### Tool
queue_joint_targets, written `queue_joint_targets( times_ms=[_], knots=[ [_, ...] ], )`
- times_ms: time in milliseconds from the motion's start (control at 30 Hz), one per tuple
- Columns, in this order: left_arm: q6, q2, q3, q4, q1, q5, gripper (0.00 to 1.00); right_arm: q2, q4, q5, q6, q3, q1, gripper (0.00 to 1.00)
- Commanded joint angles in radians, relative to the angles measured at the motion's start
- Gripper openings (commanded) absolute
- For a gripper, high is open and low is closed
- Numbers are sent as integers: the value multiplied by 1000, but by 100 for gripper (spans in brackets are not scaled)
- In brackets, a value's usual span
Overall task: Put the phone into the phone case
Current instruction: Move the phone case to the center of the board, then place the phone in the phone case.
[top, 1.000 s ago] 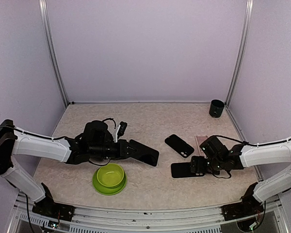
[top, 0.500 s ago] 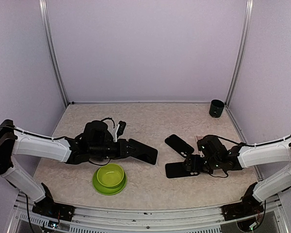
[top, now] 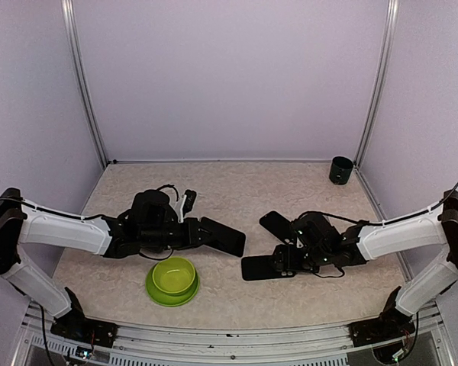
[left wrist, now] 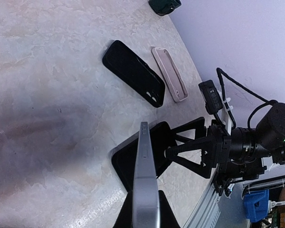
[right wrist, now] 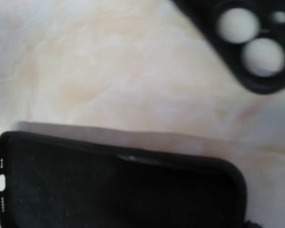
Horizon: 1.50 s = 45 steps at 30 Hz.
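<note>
- L side: left gripper [top: 199, 232] is clamped on the slim dark flat phone [top: 223, 239]. It's held above the beige marbled table [top: 237, 191], edge-on in my wrist cam.
- R side: right gripper [top: 288, 259] pinches one end of the black rubbery phone case [top: 261, 268], hollow side up, low at the table. Can't tell if it rests.
- Phone & case are near each other, not touching.
- Second black case w/ camera cut-outs [top: 282, 228] lies just behind the R gripper.
- Lime-green round bowl [top: 172, 278] sits in front of the phone.

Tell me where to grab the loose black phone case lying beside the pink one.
Probably pinch the flat black rectangular phone case across its long edges at mid-length, coming straight down. It lies flat on the table, and mid-length avoids the camera cutouts at one end.
</note>
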Motion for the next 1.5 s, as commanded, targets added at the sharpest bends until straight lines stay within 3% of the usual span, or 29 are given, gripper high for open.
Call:
queue_joint_targets(
  times_ms=[0, 400, 767, 1467],
  knots=[
    [-2, -35, 1, 20, 9, -23, 0, 50, -51, -34, -17, 36, 39, 91],
    [-103, -71, -32, 25, -7, -75, 0, -32, -119, 18, -47, 42, 36, 95],
    [-217, -46, -57, 76, -46, -120, 0, -155, -130, 41, -60, -8, -50, 100],
    [-322, 146, 101, 61, -195, -241, 0, -201, -86, 41, -30, -50, -81, 99]
  ],
)
